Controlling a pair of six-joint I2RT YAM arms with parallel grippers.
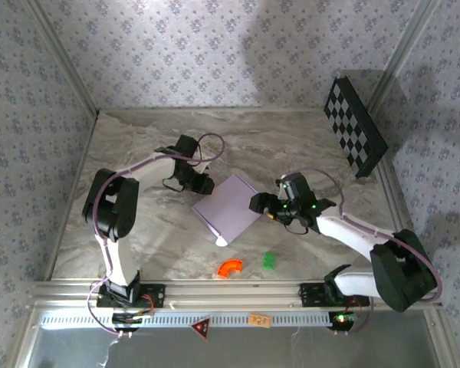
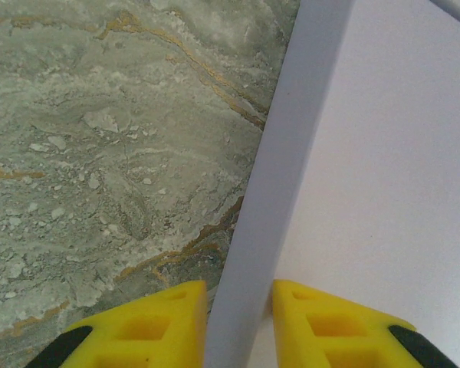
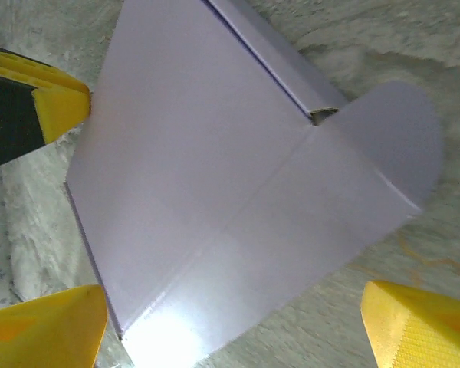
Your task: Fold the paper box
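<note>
Each arm is built from fat black joints and smooth white tubes. The left arm (image 1: 121, 261) and the right arm (image 1: 345, 230) each stand on a small black base (image 1: 130, 295). A thin purple cable (image 1: 98, 222) runs along each arm. Tiny green lights (image 1: 313, 205) glow on the right arm. The left pincer (image 2: 238, 307) has yellow fingers (image 2: 153, 330) with square holes and black backs. The right pincer (image 3: 234, 330) has yellow fingers (image 3: 422, 326) with bumpy skin.
</note>
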